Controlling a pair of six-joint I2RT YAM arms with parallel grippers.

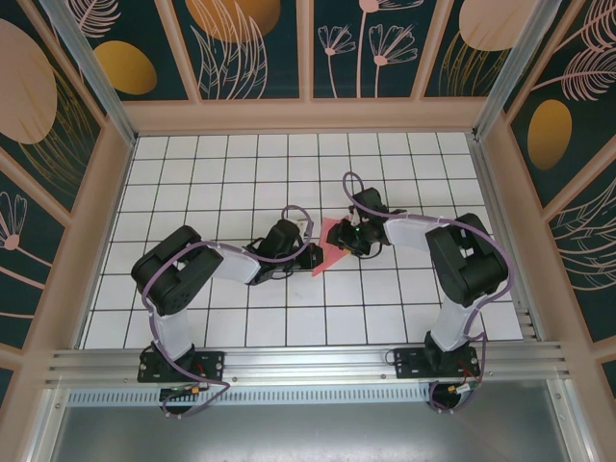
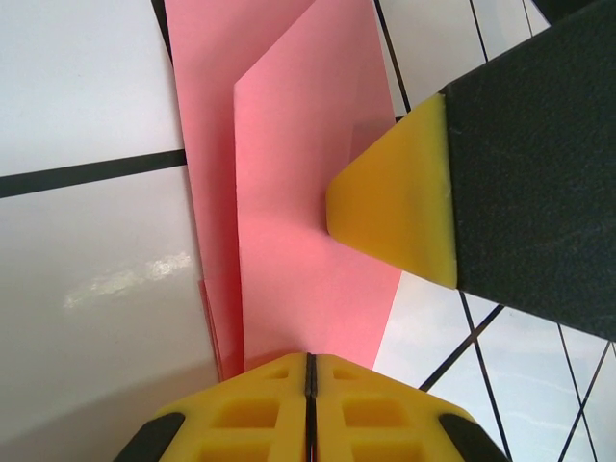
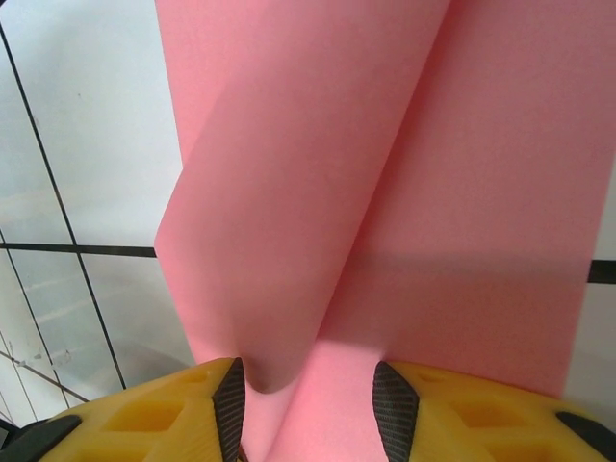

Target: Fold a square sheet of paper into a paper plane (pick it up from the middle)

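Dark teal wall panels (image 1: 255, 48) painted with pale flowers are ringing the white gridded table (image 1: 231, 164) I am watching over. The square sheet of paper (image 1: 330, 252) is lying partly folded on that table. The left arm (image 1: 183, 274) is leaning in from the sheet's left and the right arm (image 1: 462, 255) from its right. I am seeing one pink flap standing up off the rest of the sheet along a crease.

The left tool (image 2: 310, 358) is sitting at the sheet's left edge with its yellow fingers pressed together. The paper's face is running beneath them, so it is not clamping the sheet.

The right tool (image 3: 313, 390) is sitting over the sheet's right part with its fingers apart, and the raised curl of paper is passing between them. One yellow fingertip (image 2: 390, 197) of that tool is pointing at the flap's face, touching it or just off it; I cannot tell which.
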